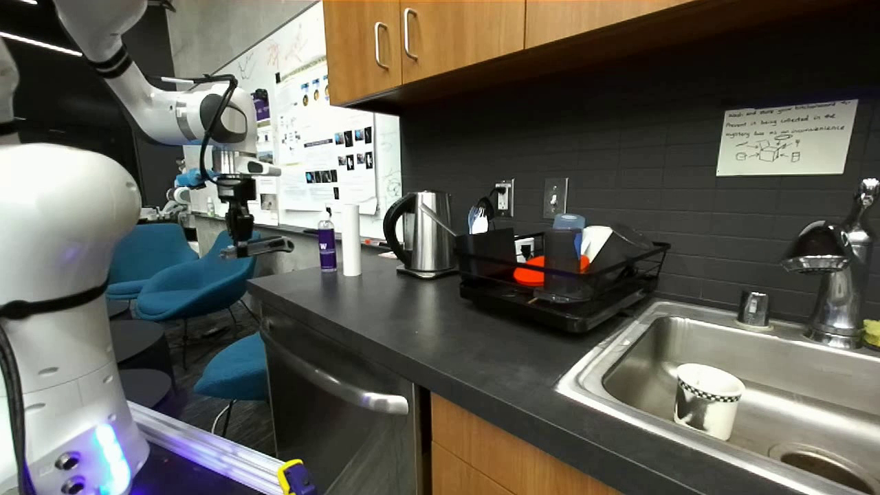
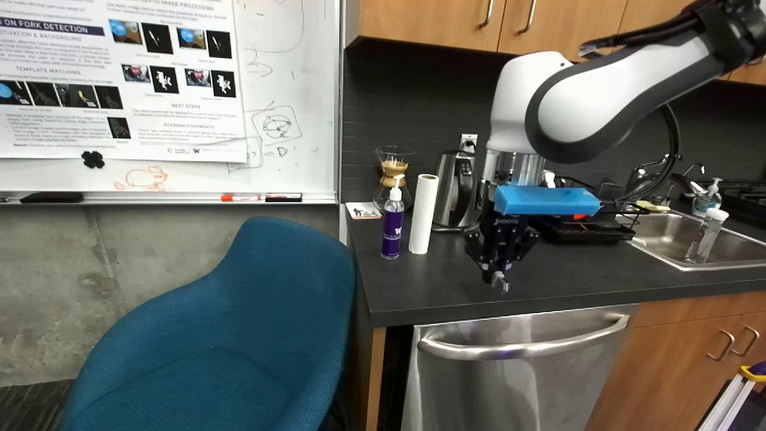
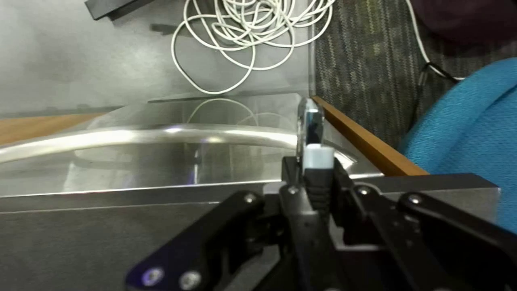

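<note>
Gripper (image 2: 495,269): jaws clamped on slim metal utensil (image 3: 311,127); exact type unclear.
Utensil pos.: up off counter (image 1: 412,330), approx. horiz. in an ext. view; wrist view looks down, shows shiny tip out past counter's front edge, near dishwasher handle (image 3: 121,137); height gap unclear.
Cable (image 3: 252,26): white, loose coil on grey surface (image 3: 101,60) below; wrist view only.
Sink (image 1: 588,385): checker-band mug (image 1: 708,405) inside, seen in an ext. view; clear bottle (image 2: 706,236) w/ white cap at sink, in an ext. view only.
Coffee maker (image 2: 395,170): glass, behind pump bottle (image 2: 392,227); in an ext. view only.
Kettle (image 1: 433,237): steel, both ext. views.
Wall note (image 1: 787,137): handwritten, in an ext. view only.
</note>
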{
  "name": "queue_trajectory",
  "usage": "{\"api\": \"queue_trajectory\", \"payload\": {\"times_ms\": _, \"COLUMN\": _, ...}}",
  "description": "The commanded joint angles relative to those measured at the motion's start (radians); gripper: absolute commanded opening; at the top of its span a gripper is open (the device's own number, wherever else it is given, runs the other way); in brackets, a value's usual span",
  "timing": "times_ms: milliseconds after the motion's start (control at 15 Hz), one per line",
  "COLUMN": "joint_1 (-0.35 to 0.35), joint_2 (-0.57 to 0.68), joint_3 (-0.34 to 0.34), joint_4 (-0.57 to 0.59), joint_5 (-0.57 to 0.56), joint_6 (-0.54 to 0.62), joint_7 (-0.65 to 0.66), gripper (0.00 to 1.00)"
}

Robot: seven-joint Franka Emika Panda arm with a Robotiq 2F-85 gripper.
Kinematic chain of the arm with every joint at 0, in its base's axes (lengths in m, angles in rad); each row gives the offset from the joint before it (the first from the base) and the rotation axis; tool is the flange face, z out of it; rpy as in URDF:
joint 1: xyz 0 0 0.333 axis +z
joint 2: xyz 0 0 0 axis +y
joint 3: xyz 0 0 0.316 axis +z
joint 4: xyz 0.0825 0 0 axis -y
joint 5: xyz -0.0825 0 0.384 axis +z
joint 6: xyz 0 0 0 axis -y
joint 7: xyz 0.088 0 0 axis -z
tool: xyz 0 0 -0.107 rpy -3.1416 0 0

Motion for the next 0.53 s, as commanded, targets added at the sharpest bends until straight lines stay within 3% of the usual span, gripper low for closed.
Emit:
{"api": "queue_trajectory", "payload": {"times_ms": 0, "joint_1": -0.024, "joint_2": -0.054, "joint_3": -0.021, "joint_4": -0.011, "joint_5": 0.117, "joint_6": 0.030, "joint_7": -0.109, "gripper": 0.05}}
{"api": "queue_trajectory", "payload": {"times_ms": 467, "joint_1": -0.098, "joint_2": -0.063, "joint_3": -0.005, "joint_4": 0.015, "joint_5": 0.141, "joint_6": 0.055, "joint_7": -0.043, "gripper": 0.05}}
